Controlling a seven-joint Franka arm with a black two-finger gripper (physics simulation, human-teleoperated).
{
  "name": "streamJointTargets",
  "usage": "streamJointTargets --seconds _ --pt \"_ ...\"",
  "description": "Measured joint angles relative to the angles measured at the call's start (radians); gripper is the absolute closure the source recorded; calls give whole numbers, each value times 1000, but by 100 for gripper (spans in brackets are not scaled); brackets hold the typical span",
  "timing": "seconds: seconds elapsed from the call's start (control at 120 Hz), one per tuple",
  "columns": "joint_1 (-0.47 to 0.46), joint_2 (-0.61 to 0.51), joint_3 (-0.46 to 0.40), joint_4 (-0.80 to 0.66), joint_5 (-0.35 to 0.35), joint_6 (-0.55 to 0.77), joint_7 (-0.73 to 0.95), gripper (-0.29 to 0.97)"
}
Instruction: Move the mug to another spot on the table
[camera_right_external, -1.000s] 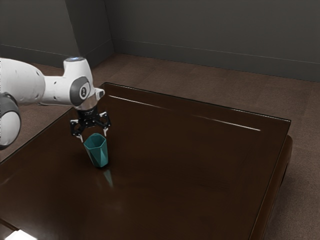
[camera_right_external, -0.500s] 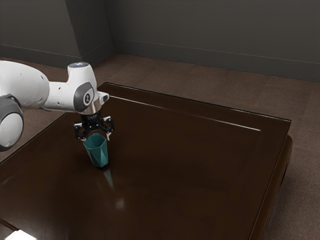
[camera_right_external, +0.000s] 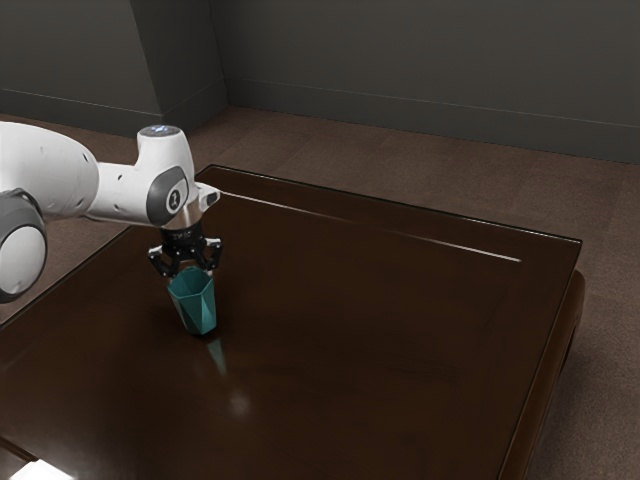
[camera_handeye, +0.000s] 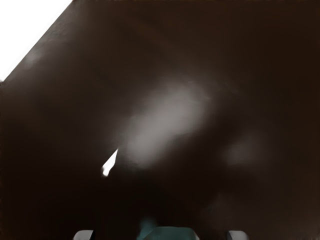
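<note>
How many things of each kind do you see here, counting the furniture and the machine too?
Teal mug: 1
Dark brown table: 1
White robot arm: 1
Total: 3

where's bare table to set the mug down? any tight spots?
Table is bare nearly everywhere: the wide stretch from the mug to the far rim and the exterior view's right edge, and the near strip in front of the mug. Only tight spot: at the mug, where the open tool sits at its rim.
</note>
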Motion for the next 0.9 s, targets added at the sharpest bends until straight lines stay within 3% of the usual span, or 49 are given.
streamJointTargets --seconds 0.45,0.9 --pt "11 -3 0 43 -5 -46 -1 62" --pt "15 -3 8 176 -82 -326 -38 70"
